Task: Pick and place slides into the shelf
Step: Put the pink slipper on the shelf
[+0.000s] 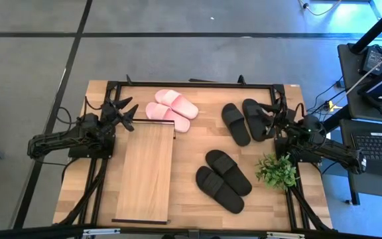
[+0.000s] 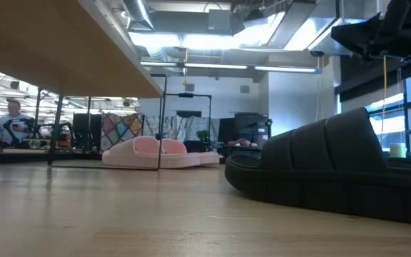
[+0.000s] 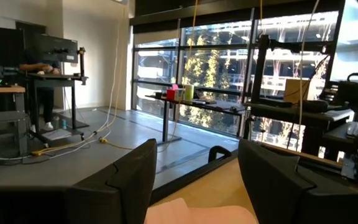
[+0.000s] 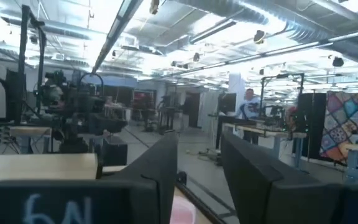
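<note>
**A:** Where do the slides sit relative to the grippers?

**B:** The pale pink pair [image 1: 172, 109] lies just beside the left gripper [image 1: 126, 111], on its inner side, near the table's far edge. One black pair [image 1: 247, 120] lies right by the right gripper [image 1: 268, 114]; the nearer slide of that pair [image 1: 256, 118] looks to be touching or under its fingertips, though the high view does not settle contact. The second black pair [image 1: 223, 180] rests well apart from both grippers, toward the table's near edge.

**A:** And the shelf?

**B:** The shelf [image 1: 144, 170] stands on the table just ahead of the left gripper, its light plank top running away toward the near edge. No slide lies on its top.

**A:** How do the grippers stand?

**B:** The left gripper's fingers [image 3: 123, 180] are partly apart and hold nothing; pink shows between them. The right gripper's fingers [image 4: 160, 168] stand partly apart with a clear gap, and nothing is seen gripped between them.

**A:** Anything else close by?

**B:** A small green plant [image 1: 277, 170] stands beside the right arm, on the near-edge side of its gripper. In the low view a black slide [image 2: 334, 168] fills the foreground, with the pink pair [image 2: 155, 152] farther off.
</note>
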Robot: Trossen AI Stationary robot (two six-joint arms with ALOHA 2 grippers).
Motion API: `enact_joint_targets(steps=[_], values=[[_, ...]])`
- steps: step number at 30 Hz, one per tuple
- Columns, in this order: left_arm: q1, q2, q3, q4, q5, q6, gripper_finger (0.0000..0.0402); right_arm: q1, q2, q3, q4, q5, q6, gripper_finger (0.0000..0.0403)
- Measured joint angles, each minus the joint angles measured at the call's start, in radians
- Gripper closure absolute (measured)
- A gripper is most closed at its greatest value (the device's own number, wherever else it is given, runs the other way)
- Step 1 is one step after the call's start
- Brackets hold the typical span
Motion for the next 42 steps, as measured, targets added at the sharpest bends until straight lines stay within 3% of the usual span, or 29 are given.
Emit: enact_joint_targets(steps=[11, 20, 25, 34, 42], values=[[0.000, 0.000, 0.000, 0.000, -0.001, 0.003, 0.0185, 0.000, 0.000, 0.000, -0.035, 0.006, -0.048, 0.0264], [0.000, 0.000, 0.000, 0.000, -0.003, 0.006, 0.0185, 0.000, 0.002, 0.000, -0.038, 0.006, -0.064, 0.0140], [0.000, 0.000, 0.000, 0.000, -0.003, 0.007, 0.0185, 0.000, 0.002, 0.000, -0.036, 0.007, -0.094, 0.0101], [0.000, 0.000, 0.000, 0.000, -0.003, 0.007, 0.0185, 0.000, 0.049, 0.009, -0.010, 0.058, -0.038, 0.0098], [0.000, 0.000, 0.000, 0.000, -0.003, 0.042, 0.0185, 0.000, 0.337, 0.197, -0.022, 0.093, -0.043, 0.0132]])
